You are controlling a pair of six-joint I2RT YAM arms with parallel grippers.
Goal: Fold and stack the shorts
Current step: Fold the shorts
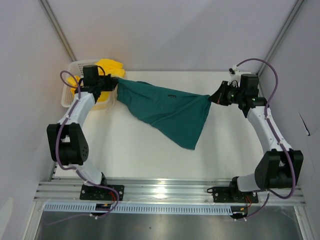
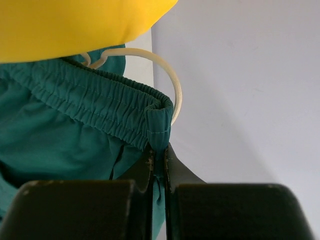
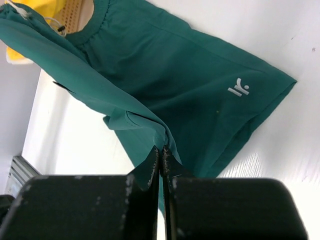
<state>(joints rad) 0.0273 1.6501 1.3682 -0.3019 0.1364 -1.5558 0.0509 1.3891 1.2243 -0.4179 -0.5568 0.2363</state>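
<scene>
Stretching between both end effectors, the green shorts (image 1: 167, 107).

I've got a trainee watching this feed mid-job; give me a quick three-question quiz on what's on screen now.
1. True or false: both tools are shut on the teal shorts.
2. Which part does the left tool pinch? A) elastic waistband B) printed logo C) yellow shorts
3. Fill in: the yellow shorts sit in the white ____.

Key:
1. True; the right tool also pinches the teal cloth, which hangs stretched between the arms.
2. A
3. basket
</scene>
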